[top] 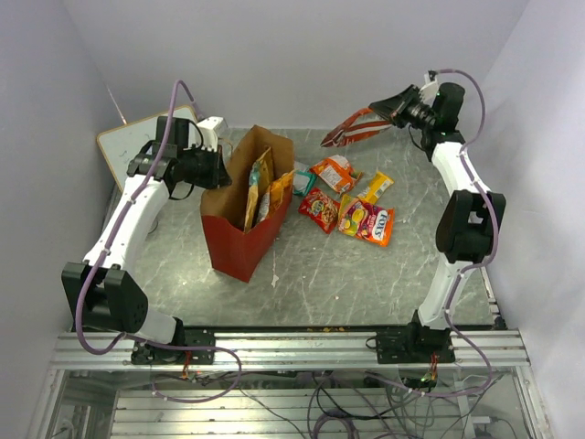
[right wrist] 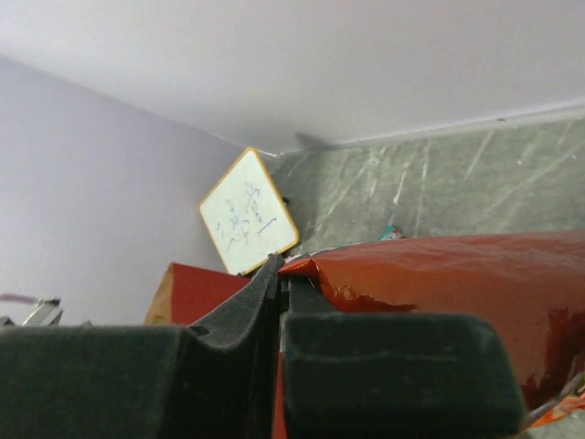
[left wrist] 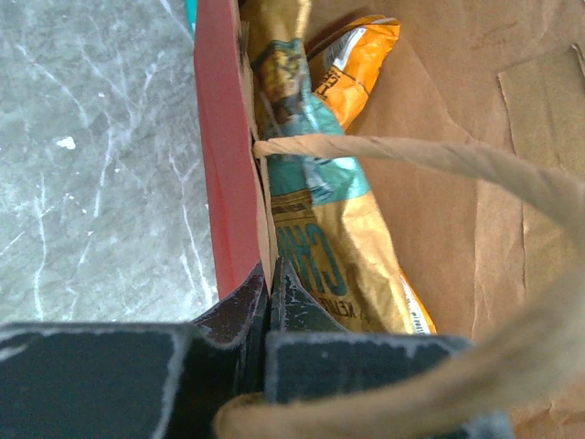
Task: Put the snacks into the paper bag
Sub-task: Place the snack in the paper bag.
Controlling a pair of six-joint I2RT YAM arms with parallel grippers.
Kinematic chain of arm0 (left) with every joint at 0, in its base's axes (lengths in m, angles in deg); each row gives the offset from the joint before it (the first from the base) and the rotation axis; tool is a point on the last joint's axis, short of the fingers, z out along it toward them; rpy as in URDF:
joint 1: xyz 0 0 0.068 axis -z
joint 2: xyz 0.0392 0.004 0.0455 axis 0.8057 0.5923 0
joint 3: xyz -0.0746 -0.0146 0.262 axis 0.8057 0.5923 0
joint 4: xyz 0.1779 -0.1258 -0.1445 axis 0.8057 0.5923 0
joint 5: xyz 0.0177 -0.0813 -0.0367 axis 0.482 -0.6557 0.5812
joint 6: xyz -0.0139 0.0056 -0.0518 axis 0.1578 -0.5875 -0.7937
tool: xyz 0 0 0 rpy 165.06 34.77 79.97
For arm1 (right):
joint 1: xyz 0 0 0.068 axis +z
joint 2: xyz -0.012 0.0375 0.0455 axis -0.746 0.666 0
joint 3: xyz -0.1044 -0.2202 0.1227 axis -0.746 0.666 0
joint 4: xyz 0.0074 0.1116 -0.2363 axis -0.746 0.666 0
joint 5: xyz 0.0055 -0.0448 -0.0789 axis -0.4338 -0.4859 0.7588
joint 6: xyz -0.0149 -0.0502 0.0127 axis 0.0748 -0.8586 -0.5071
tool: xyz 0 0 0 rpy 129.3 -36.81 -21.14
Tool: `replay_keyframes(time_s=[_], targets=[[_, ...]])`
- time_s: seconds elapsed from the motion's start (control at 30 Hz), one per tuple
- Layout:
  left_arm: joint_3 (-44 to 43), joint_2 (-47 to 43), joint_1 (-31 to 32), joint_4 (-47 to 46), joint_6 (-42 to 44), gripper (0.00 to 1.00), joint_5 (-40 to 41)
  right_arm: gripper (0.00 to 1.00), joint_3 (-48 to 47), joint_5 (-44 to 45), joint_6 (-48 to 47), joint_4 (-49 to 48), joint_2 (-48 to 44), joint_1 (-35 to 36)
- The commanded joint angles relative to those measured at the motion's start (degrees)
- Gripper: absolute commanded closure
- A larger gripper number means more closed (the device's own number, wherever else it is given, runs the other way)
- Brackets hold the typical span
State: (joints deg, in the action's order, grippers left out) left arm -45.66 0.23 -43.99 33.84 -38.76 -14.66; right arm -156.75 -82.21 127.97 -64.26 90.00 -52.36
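Where the grey marbled worktop point(top: 311, 283) is boxed in by pale walls point(top: 302, 64), the red paper bag point(top: 239, 240) is stood upright left of centre, its rim clamped by the left pincer point(top: 222, 172). A dark red chip bag point(top: 352, 130) is gripped aloft by the right pincer point(top: 388, 112). Loose small packets point(top: 352, 208) are scattered just right of the bag; a whiteboard point(top: 123, 146) is propped far-left.

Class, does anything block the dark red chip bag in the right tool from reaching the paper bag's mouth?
Nothing visible does. The dark red chip bag hangs in the right tool above the table; the paper bag stands open; loose snacks lie lower.
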Motion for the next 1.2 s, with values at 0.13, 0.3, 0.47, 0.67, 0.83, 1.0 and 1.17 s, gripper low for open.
replay_keyframes(time_s=[0.13,0.3,0.47,0.67,0.83,1.0,1.17], targets=[[-5.53,0.16,0.15,-0.58,2.12,0.93,6.06,1.0,-1.61,-7.0,-1.69,1.92,-8.48,-0.3],[-6.87,0.71,0.15,-0.41,1.98,0.93,4.68,1.0,-4.04,-10.92,-0.45,1.07,-11.9,0.03],[-6.09,1.02,0.24,-0.69,1.22,0.93,1.57,1.0,-6.24,-13.02,-0.14,0.86,-15.03,1.23],[-2.85,-0.77,0.33,-2.79,1.48,0.93,-1.9,1.0,-9.15,-16.02,-0.52,0.57,-17.83,6.63],[-0.63,-3.04,0.41,-4.61,1.4,0.93,-5.47,1.0,-13.51,-17.59,-3.81,3.99,-18.37,13.04],[0.53,-4.71,0.41,-6.01,0.48,0.93,-6.28,1.0,-15.01,-16.93,-7.54,6.84,-18.41,20.02],[-0.74,-4.58,0.41,-5.03,-0.55,0.93,-6.19,1.0,-14.37,-15.74,-11.2,9.92,-17.7,25.25]])
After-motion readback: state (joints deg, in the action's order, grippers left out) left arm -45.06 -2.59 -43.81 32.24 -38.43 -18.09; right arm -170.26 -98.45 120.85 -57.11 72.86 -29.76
